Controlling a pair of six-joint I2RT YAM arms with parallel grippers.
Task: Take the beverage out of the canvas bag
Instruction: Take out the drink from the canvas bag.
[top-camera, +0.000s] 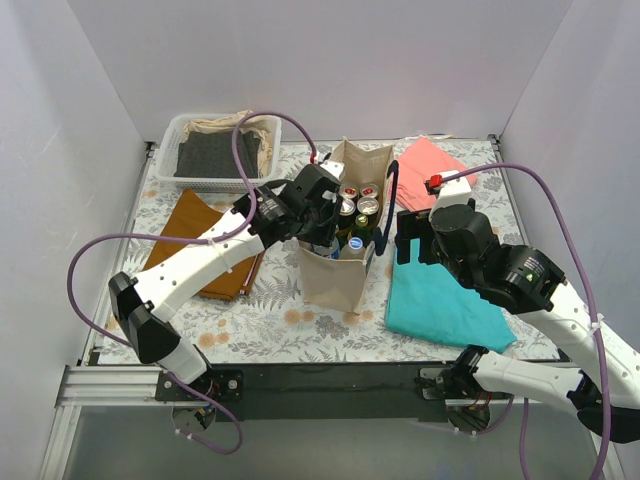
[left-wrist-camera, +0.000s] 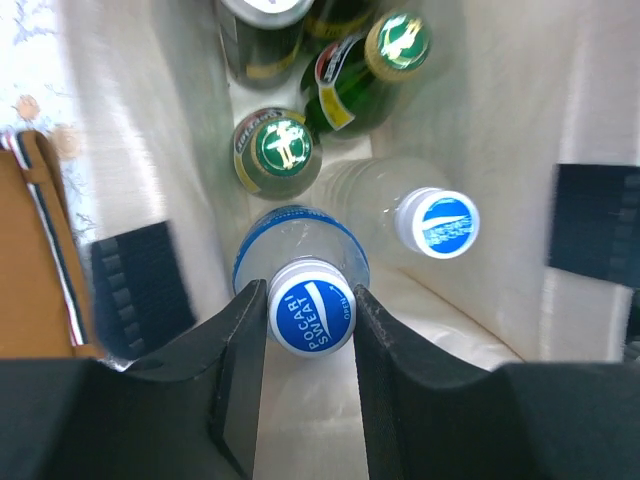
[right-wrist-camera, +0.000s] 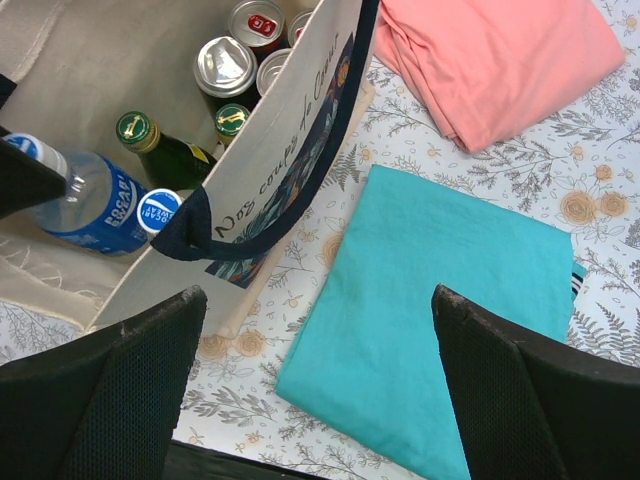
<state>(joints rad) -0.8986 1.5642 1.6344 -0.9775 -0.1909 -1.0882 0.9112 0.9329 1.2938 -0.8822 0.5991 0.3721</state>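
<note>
Bag (top-camera: 335, 280) upright, holding cans (right-wrist-camera: 225, 65), green bottles (left-wrist-camera: 285, 150), Pocari bottle (left-wrist-camera: 300, 250) and second blue-capped bottle (left-wrist-camera: 437, 222). Left tool (left-wrist-camera: 308, 300) inside bag, pinching Pocari bottle's cap. Right tool (right-wrist-camera: 315, 295) spread, just right of bag, over teal cloth (right-wrist-camera: 430, 300).

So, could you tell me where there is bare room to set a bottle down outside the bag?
The floral tabletop is bare in front of the beige canvas bag, between the folded brown cloth and the teal cloth. Inside the bag it is crowded with cans and bottles, where the left gripper clasps a blue-capped clear plastic bottle.
</note>
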